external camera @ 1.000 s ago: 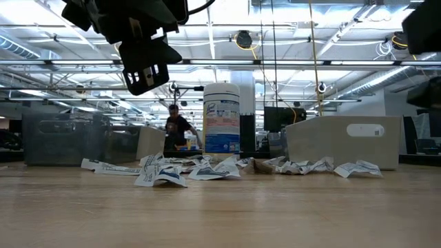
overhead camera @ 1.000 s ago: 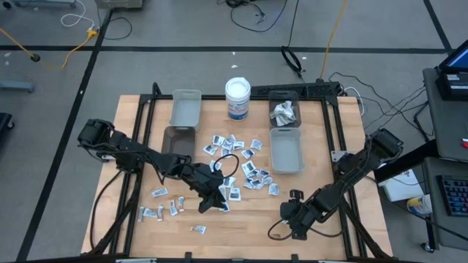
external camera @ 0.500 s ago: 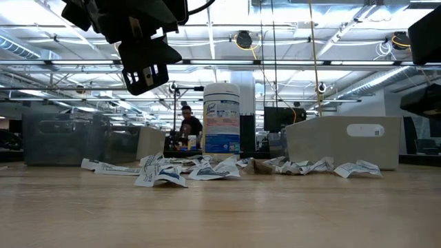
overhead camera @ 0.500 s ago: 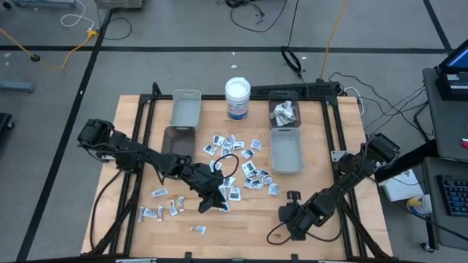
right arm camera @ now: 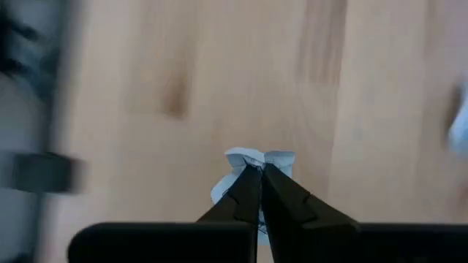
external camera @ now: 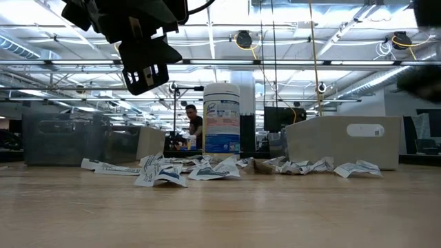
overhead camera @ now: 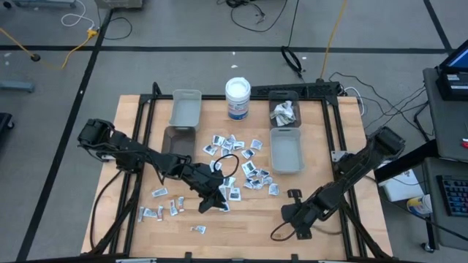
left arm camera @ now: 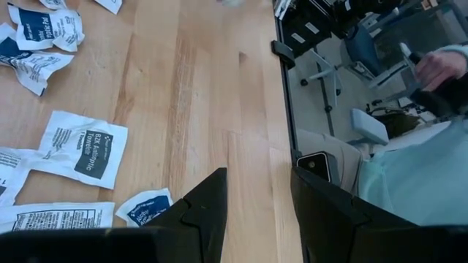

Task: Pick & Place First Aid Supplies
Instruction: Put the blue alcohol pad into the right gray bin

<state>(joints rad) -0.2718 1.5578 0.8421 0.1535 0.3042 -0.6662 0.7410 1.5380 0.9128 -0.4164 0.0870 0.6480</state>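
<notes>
The first aid supplies are small white packets with dark print, strewn over the middle of the wooden table (overhead camera: 238, 157), with a smaller group near the front left (overhead camera: 164, 204). More lie in the far right bin (overhead camera: 284, 111). My right gripper (overhead camera: 292, 196) is at the front right, shut on one small white packet (right arm camera: 252, 159). My left gripper (overhead camera: 218, 196) hangs open above the packets at the front of the middle heap. The left wrist view shows nothing between its fingers (left arm camera: 259, 175), with packets (left arm camera: 79, 150) lying flat on the wood below. My right gripper pinches a crumpled white packet between its two fingers, at their free ends (right arm camera: 256, 169). The packet's puckered edge (right arm camera: 272, 157) sticks out past the tips. The fingers slant down toward the table. Whether the packet is clear of the wood, the blurred view does not show.
A white round tub with a blue label (overhead camera: 238, 98) stands at the far middle. A grey bin (overhead camera: 186, 108) and a clear bin (overhead camera: 178, 140) sit at the far left, and another grey bin (overhead camera: 286, 150) at the right. Bare wood lies along the front edge (overhead camera: 248, 230).
My right arm has risen a little at the front right; in the low view its dark shape at the right edge has gone upward and blurred. A person far behind the table has walked toward the tub.
</notes>
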